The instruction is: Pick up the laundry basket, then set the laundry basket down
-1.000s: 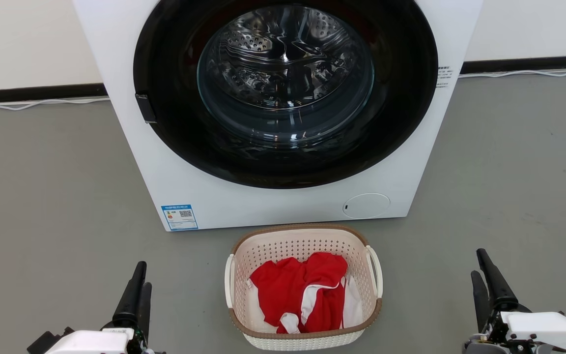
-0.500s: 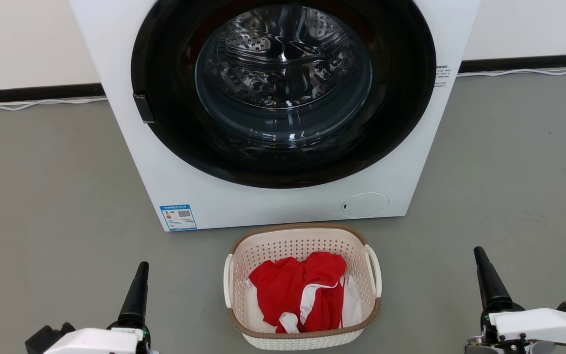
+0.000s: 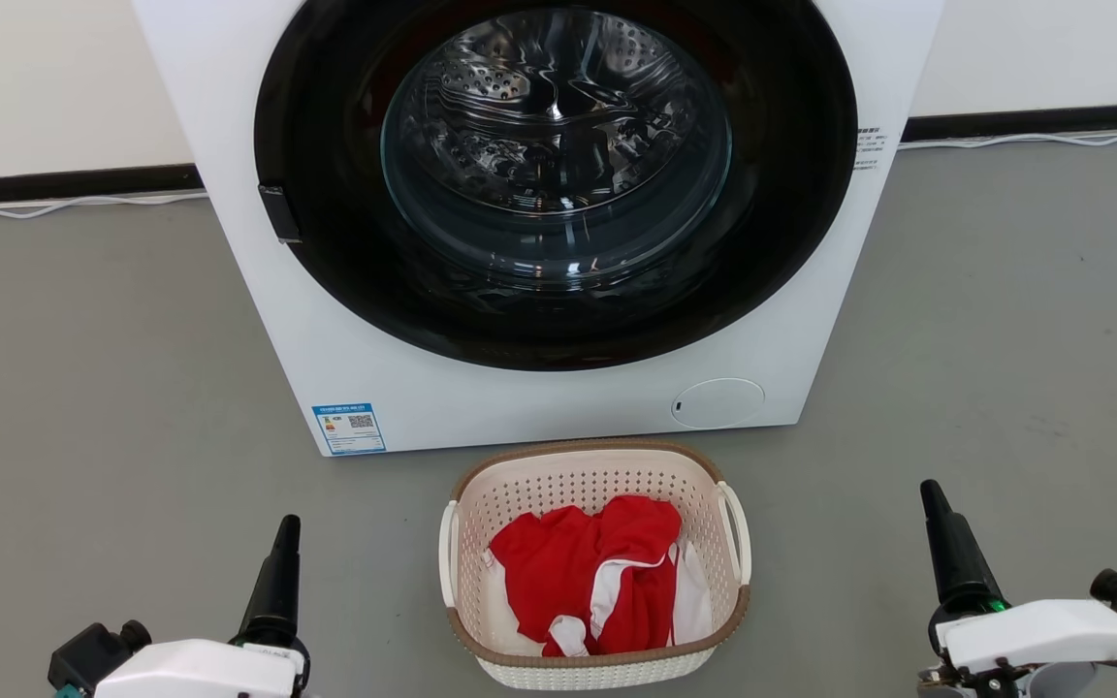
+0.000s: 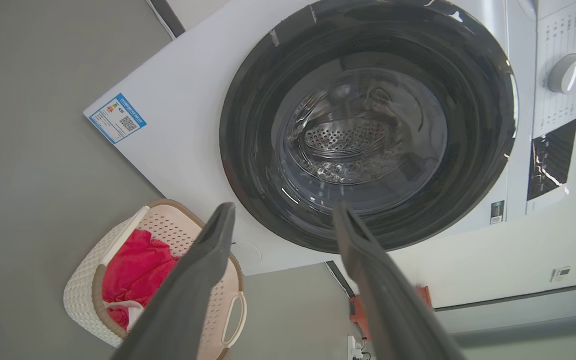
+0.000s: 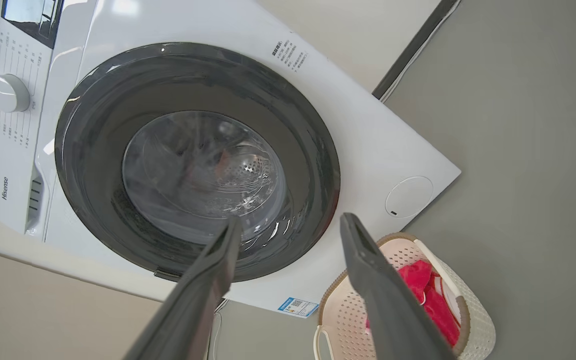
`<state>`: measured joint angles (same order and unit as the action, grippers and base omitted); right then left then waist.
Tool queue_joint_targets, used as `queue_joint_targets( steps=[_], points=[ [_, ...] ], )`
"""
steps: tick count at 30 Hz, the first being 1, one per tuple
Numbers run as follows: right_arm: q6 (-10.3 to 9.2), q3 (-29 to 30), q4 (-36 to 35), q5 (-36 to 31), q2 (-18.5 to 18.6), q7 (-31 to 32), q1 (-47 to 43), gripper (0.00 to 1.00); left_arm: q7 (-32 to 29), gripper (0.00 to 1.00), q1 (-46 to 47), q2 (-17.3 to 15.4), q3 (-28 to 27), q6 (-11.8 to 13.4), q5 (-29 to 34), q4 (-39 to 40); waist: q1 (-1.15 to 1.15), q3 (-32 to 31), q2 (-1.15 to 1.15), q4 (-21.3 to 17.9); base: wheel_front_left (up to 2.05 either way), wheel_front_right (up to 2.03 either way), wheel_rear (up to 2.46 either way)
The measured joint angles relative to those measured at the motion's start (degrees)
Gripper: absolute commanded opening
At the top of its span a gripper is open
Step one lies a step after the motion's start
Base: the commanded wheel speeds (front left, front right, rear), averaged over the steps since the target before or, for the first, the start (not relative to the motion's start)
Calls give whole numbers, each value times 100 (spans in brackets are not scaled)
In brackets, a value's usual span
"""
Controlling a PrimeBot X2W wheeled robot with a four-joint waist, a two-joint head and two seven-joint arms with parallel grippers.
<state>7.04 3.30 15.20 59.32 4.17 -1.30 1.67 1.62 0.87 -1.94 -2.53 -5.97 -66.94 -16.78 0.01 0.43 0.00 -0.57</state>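
Note:
The laundry basket (image 3: pixel 568 490) stands on the grey floor just in front of the washing machine. It is cream, perforated, with a brown rim and white loop handles, and it holds red and white clothes (image 3: pixel 597 572). My left gripper (image 3: pixel 287 528) hovers at the lower left, well left of the basket, open and empty. On the other side, my right gripper (image 3: pixel 932 494) hovers apart from the basket, also open and empty. The left wrist view has the basket (image 4: pixel 80 300) below and left of my open left gripper (image 4: pixel 284 207). In the right wrist view the basket (image 5: pixel 475 312) lies right of my open right gripper (image 5: pixel 292 218).
The white washing machine (image 3: pixel 539 412) with its round dark glass door (image 3: pixel 558 145) rises right behind the basket. A black baseboard and white cables (image 3: pixel 74 204) run along the far wall. Grey floor (image 3: pixel 112 388) spreads out on both sides of the basket.
Both grippers have rolled, so each now shows one finger edge-on instead of two. The right gripper has otherwise stayed in place. The basket has not moved.

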Motion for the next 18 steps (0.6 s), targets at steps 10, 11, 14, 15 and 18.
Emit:
queue_joint_targets(
  steps=[10,11,14,15,18],
  points=[
    [1,-126,8,-938,60,-191,107,100,196,100,2,-2,52,35,982,51,0,10,0,-1,0,0,0],
    [1,-137,9,-1023,64,-192,107,100,201,100,2,-2,56,36,1070,56,0,11,0,-2,0,0,0],
    [1,-162,25,-1282,70,-244,108,100,248,100,2,-2,69,36,1294,74,0,10,0,-4,0,0,0],
    [1,-167,37,-1362,73,-260,108,100,253,100,3,-3,69,40,1377,81,0,10,0,-4,0,0,0],
    [1,-188,60,-1606,74,-310,107,100,314,100,3,-5,68,40,1536,93,0,13,0,-10,0,0,0]
  ],
)
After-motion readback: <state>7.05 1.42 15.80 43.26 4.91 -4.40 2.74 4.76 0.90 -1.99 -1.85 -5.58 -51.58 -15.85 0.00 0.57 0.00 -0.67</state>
